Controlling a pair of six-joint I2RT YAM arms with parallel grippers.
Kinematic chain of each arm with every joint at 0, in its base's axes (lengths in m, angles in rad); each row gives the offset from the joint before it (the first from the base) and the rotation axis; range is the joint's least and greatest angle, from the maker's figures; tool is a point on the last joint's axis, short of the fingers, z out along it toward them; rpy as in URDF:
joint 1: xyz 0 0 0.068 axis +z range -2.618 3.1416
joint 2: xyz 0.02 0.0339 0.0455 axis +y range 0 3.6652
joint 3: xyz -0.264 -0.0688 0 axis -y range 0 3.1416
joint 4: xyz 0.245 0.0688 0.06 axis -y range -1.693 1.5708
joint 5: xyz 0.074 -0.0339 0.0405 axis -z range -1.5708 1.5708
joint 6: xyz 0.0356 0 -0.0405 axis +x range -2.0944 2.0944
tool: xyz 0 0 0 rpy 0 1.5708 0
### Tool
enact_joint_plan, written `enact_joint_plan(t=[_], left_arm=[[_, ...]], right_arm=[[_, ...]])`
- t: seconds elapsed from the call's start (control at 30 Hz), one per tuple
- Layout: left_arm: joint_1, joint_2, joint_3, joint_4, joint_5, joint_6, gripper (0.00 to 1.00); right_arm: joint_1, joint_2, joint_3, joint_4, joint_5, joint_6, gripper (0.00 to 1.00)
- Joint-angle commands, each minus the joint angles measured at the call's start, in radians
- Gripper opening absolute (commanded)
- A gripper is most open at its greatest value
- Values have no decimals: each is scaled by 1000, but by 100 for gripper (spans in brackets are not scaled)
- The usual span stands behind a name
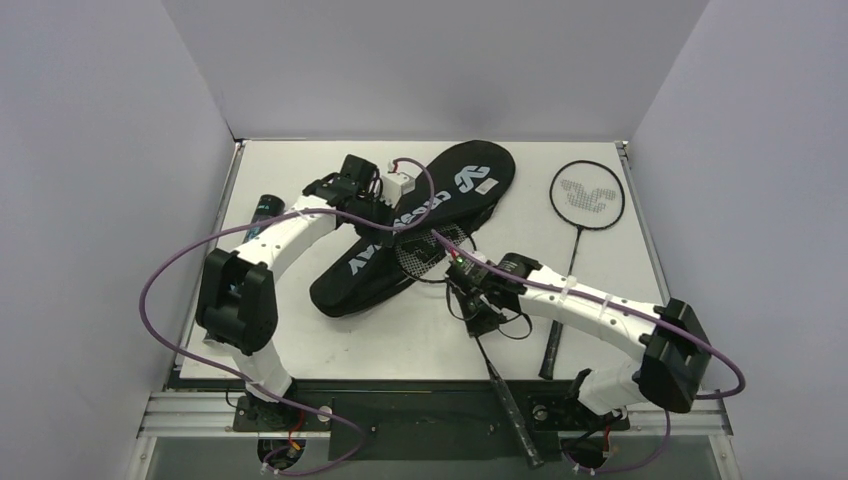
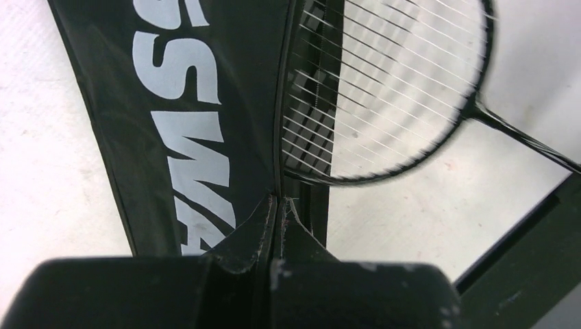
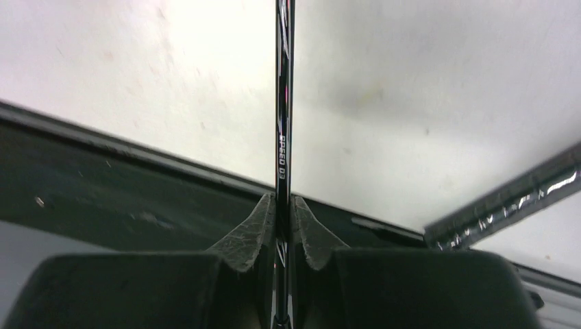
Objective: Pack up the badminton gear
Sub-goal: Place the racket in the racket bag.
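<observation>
The left gripper (image 2: 277, 202) is pinched shut on the thin fabric edge of the matte black teardrop racket bag (image 1: 480, 165), mid-table (image 1: 400, 340). The right gripper (image 3: 283, 202) clamps the glossy, slender shaft of a racket (image 3: 283, 103). Its strung head sits partly inside the bag's opening. The left arm cuts off the tube (image 1: 265, 208).

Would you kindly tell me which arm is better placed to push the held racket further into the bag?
Right. The right gripper is shut on the shaft of the racket, whose head lies at the mouth of the bag. The left gripper is busy pinching the bag's edge.
</observation>
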Motion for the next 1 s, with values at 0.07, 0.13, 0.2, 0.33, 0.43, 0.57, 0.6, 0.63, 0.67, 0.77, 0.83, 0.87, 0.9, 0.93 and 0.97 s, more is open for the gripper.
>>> enact_joint_plan(t=[0.07,0.13,0.2,0.33,0.43,0.57,0.6,0.63,0.67,0.77,0.83,0.87,0.9,0.93,0.97], left_arm=[[-17,-82,-22,-41,123,10,0],[-18,-88,-32,-52,133,18,0],[-18,-91,-41,-60,145,24,0],[-18,-105,-55,-66,166,34,0],[-18,-112,-66,-71,184,40,0],[-19,-108,-63,-101,231,58,0],[-20,-104,-60,-117,246,63,0],[-20,-102,-58,-123,251,69,0],[-19,-103,-56,-130,261,73,0],[-19,-105,-47,-144,276,80,0],[-20,-101,-36,-153,281,80,0],[-20,-100,-32,-157,284,81,0],[-20,-98,-27,-163,289,84,0],[-20,-98,-25,-164,292,88,0],[-19,-99,-26,-165,294,89,0]], right_arm=[[-28,135,189,101,145,76,0],[-36,180,231,111,178,111,0],[-48,221,265,113,206,140,0],[-73,284,299,111,250,185,0],[-91,321,304,118,278,210,0],[-99,347,316,157,288,218,0],[-100,352,320,174,285,214,0],[-100,355,323,186,278,212,0],[-100,362,324,216,269,203,0],[-98,375,334,255,251,198,0],[-98,388,342,282,240,197,0],[-98,398,345,301,239,196,0],[-101,405,353,310,238,196,0],[-103,419,360,318,245,197,0],[-105,427,375,321,252,202,0]])
